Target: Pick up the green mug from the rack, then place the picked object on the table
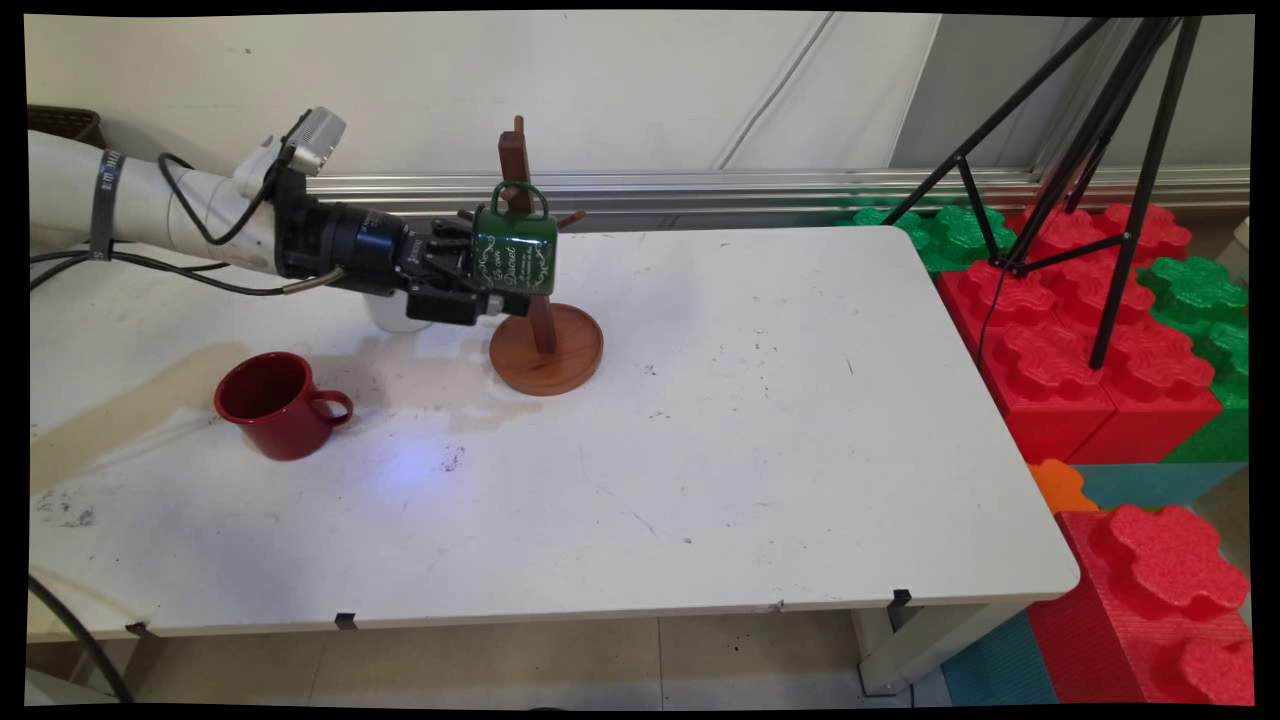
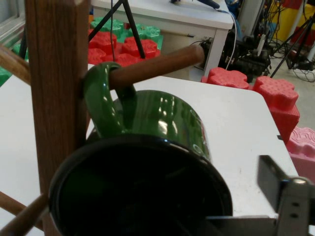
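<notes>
Red mug (image 1: 275,404) sits nearest; green mug (image 1: 514,250) hangs on rack peg (image 2: 152,66), end effector (image 1: 500,290) spread around it

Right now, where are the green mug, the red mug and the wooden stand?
green mug (image 1: 515,252), main view, lettered side.
red mug (image 1: 268,408), main view, outer wall.
wooden stand (image 1: 546,349), main view, round base.

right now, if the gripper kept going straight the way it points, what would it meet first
The green mug hanging by its handle on the wooden mug tree; its dark open mouth faces the gripper directly ahead, very close, though contact is unclear.
</notes>
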